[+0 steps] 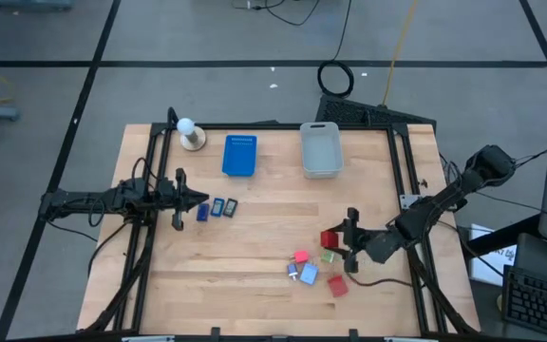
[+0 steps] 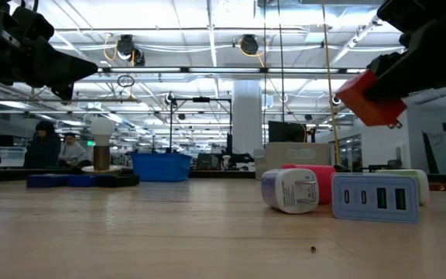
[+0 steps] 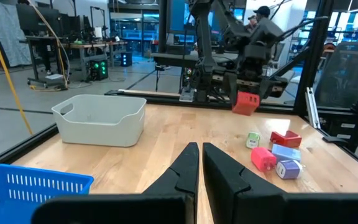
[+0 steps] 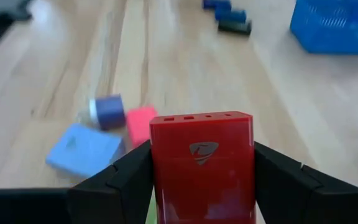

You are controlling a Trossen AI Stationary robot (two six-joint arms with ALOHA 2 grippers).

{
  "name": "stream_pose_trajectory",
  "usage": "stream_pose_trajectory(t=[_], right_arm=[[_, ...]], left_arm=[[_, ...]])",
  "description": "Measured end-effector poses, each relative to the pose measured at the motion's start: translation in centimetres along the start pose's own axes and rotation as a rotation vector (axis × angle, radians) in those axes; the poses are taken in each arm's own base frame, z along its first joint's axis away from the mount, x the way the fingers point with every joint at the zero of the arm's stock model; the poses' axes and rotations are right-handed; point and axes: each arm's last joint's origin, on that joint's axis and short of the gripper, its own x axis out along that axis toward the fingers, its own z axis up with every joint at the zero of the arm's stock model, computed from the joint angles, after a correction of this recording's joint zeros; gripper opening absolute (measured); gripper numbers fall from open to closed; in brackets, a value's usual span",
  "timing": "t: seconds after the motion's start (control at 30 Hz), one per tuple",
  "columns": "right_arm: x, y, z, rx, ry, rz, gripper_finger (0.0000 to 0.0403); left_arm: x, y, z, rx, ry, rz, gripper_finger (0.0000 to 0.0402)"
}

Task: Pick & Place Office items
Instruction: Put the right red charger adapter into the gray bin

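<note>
wood table (image 1: pixel 273 228) under bright ceiling lights; right hand (image 4: pixel 201 163) grasping red block (image 4: pixel 202 165), left hand (image 3: pixel 200 163) clenched.

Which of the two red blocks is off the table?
The red block clamped in the right hand, lifted above the wood. The other red block lies on the table at the cluster's near edge.

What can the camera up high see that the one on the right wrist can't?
Only the high view shows the white bin, the white ball lamp and the left tool, shut, near three dark-blue rectangles. Only the right wrist view shows the logo and ports on the red block. Both show the right tool clamped on that block, the blue basket and the light-blue piece.
</note>
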Motion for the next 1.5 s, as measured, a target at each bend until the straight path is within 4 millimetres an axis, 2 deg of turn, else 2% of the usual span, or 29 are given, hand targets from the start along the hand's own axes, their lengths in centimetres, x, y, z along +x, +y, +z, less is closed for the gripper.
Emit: stream_pose_trajectory(t=[0.3, 0.83, 1.1, 1.23, 1.5], right_arm=[[0.0, -2.2, -1.2, 0.062, -0.267, 0.016, 0.0223], [0.3, -4.7, -3.3, 0.084, -0.264, -0.02, 0.0216], [-1.2, -6.5, -4.6, 0.147, -0.361, -0.033, 0.0225], [-2.0, -6.9, -3.8, 0.187, -0.434, -0.03, 0.0217], [-3.1, -7.3, -2.8, 0.111, -0.512, -0.028, 0.0223]], left_arm=[[0.0, 0.0, 0.0, 0.0, 0.0, 0.0, 0.0021], [0.0, 0.0, 0.0, 0.0, 0.0, 0.0, 0.0021], [0.0, 0.0, 0.0, 0.0, 0.0, 0.0, 0.0021], [0.0, 0.0, 0.0, 0.0, 0.0, 0.0, 0.0021], [0.0, 0.0, 0.0, 0.0, 0.0, 0.0, 0.0021]])
